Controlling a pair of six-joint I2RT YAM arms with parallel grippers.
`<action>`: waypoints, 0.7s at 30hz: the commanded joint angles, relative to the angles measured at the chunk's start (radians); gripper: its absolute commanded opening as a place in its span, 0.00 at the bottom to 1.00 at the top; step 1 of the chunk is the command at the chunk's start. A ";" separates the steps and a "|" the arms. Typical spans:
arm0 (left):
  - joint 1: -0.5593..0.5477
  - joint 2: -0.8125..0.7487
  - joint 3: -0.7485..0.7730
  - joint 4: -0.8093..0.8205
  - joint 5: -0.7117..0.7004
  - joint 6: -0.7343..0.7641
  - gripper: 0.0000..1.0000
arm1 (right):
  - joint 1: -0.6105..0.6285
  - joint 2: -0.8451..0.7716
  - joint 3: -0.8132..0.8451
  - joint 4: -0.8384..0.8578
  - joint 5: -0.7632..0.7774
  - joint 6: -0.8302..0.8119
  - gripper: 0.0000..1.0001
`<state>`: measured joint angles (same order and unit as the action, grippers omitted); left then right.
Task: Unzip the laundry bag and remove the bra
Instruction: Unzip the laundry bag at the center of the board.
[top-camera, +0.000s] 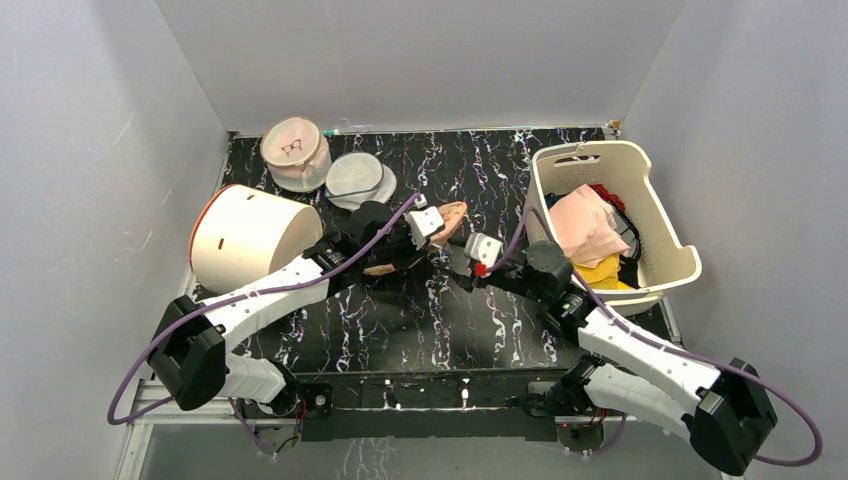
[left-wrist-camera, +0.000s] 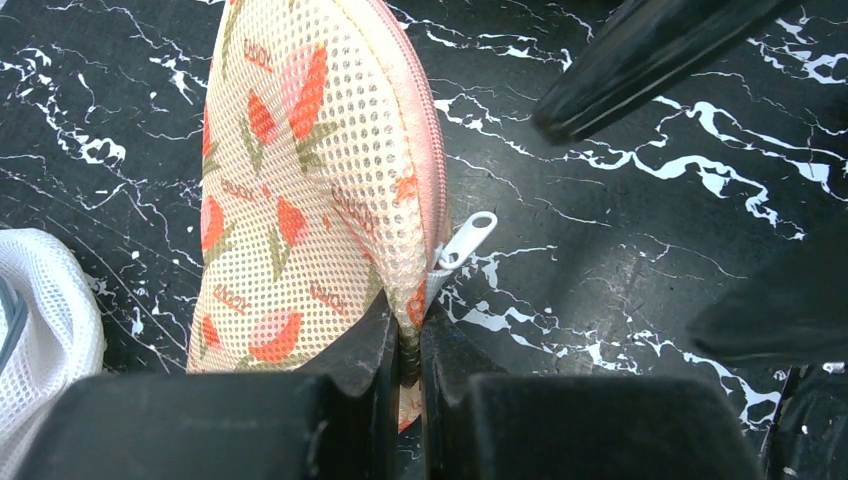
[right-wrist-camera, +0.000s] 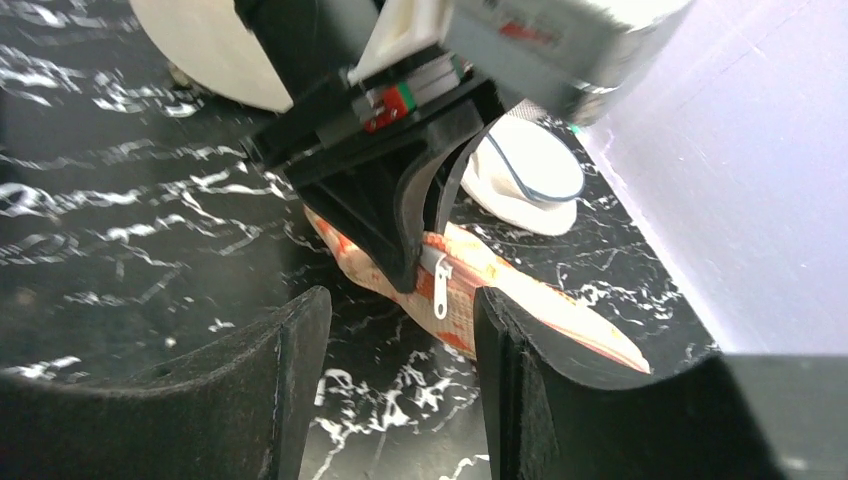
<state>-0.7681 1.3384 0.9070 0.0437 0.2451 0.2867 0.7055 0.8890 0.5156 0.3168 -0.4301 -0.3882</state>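
Basket (top-camera: 560, 160) filled with clothes (top-camera: 585, 225); laundry bag (left-wrist-camera: 300, 200) zipped. Its edge is clamped by left gripper (left-wrist-camera: 410, 350); right gripper (right-wrist-camera: 400, 305) held parted nearby.

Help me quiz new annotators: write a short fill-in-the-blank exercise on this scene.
1. The left gripper is ___ on the laundry bag at its zipped edge.
2. The zipper pull beside those fingers is coloured ___.
3. The right gripper faces the pull with its jaws ___, holding nothing.
4. The basket stands on the robot's ___ side.
Missing words: shut; white; open; right.
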 joint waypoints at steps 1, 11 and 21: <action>0.006 -0.024 0.037 0.014 -0.025 -0.004 0.00 | 0.046 0.046 -0.007 0.155 0.137 -0.213 0.52; 0.007 -0.022 0.041 0.016 -0.015 -0.010 0.00 | 0.066 0.162 -0.007 0.219 0.183 -0.254 0.36; 0.016 -0.009 0.046 0.019 0.024 -0.023 0.00 | 0.068 0.208 -0.026 0.304 0.226 -0.224 0.26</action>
<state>-0.7601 1.3384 0.9073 0.0444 0.2302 0.2764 0.7666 1.0878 0.4915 0.5030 -0.2470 -0.6178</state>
